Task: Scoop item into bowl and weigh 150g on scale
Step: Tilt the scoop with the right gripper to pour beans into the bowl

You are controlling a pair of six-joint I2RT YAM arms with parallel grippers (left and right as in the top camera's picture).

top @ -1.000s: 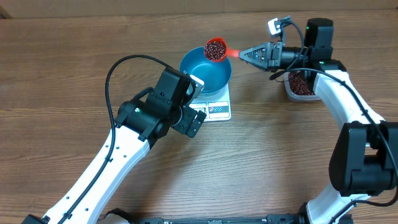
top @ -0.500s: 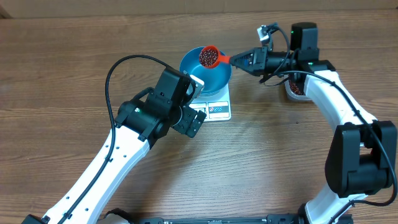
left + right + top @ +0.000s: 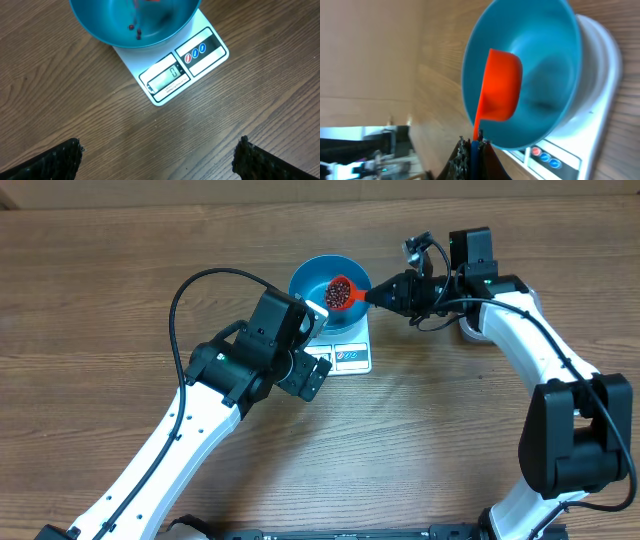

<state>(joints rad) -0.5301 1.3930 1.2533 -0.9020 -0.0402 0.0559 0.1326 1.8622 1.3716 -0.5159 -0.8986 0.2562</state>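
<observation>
The blue bowl stands on the white scale, whose display shows 0. My right gripper is shut on the handle of a red scoop. The scoop is over the bowl, tipped, and carries dark red-brown beans. In the right wrist view the scoop hangs inside the bowl, and my gripper clamps its handle. A couple of beans show in the bowl. My left gripper is open over bare wood in front of the scale, with nothing in it.
A clear tub sits to the right of the scale, mostly hidden under my right arm. My left arm's black cable loops over the table to the left of the bowl. Brown wood table lies all around.
My right gripper has carried the scoop left and down, from the bowl's far rim to over its middle, and tipped it. The left arm has not moved.
</observation>
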